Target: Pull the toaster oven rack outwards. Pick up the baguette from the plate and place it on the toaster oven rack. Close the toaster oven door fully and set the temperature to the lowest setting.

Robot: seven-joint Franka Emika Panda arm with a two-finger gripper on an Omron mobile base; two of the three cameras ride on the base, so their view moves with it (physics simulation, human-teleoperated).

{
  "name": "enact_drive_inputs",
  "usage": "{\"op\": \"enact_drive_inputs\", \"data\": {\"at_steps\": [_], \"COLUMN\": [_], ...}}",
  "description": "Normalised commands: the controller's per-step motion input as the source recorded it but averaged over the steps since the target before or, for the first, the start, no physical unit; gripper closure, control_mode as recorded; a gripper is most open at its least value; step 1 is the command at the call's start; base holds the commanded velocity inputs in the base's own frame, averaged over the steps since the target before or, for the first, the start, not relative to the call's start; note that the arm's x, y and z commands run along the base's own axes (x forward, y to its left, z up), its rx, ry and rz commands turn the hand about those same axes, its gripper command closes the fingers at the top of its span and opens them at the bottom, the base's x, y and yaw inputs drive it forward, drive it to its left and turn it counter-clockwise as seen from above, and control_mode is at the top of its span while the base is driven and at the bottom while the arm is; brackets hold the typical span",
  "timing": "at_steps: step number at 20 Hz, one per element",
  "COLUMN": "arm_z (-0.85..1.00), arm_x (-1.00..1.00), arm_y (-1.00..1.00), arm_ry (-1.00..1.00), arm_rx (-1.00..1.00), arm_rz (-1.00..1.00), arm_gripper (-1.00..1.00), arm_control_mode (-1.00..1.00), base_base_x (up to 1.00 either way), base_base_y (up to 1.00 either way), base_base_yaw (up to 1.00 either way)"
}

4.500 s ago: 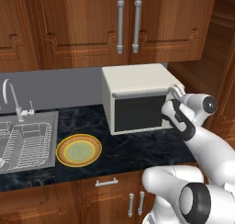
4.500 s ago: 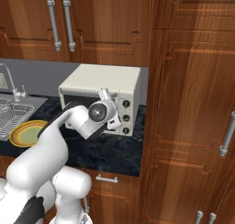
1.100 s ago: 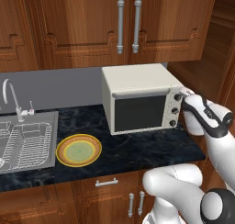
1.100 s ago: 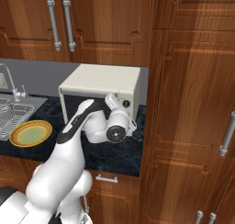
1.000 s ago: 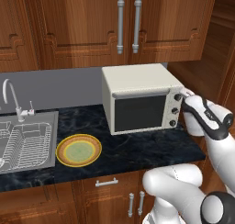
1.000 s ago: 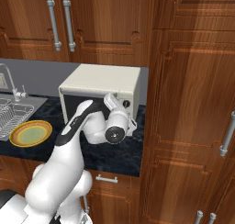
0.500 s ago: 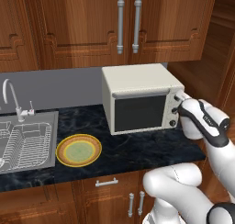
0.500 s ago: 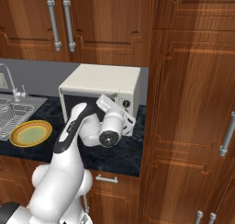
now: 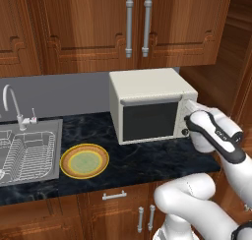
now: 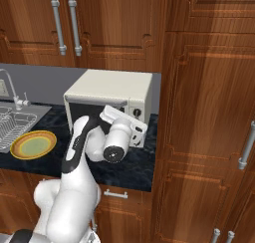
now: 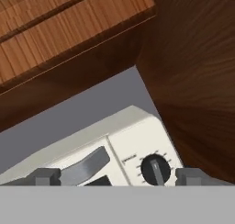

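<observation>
Since a moment ago the white arm has slid downward along the boxy cream-white toaster oven, whose dark glass door is shut. Its pincer, jaws wide and empty, faces the top round dark knob. Risk: fingers straddling the knob, missing it. Brown wood panel crowds the right; dark stone tabletop lies open leftward toward the yellow-rimmed round plate.

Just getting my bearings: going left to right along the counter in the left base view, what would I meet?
Faucet → sink with wire dish rack → plate → toaster oven → the robot's gripper at the oven's knobs.
</observation>
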Motion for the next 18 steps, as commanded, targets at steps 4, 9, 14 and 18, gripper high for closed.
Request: {"op": "enact_drive_inputs", "data": {"at_steps": [4, 9, 14, 18], "arm_z": [0.00, 0.00, 0.00, 0.00], "arm_x": [0.00, 0.00, 0.03, 0.01], "arm_y": [0.00, 0.12, 0.12, 0.00], "arm_ry": [-0.14, -0.04, 0.00, 0.00], "arm_rx": [-0.10, -0.08, -0.05, 0.00], "arm_rz": [-0.09, -0.05, -0.01, 0.00], "arm_gripper": [-1.00, -1.00, -1.00, -1.00], "arm_control_mode": [-1.00, -1.00, -1.00, -1.00], "base_base_x": [0.00, 0.00, 0.00, 0.00], "base_base_y": [0.00, 0.00, 0.00, 0.00], "base_base_yaw": [0.00, 0.00, 0.00, 0.00]}}
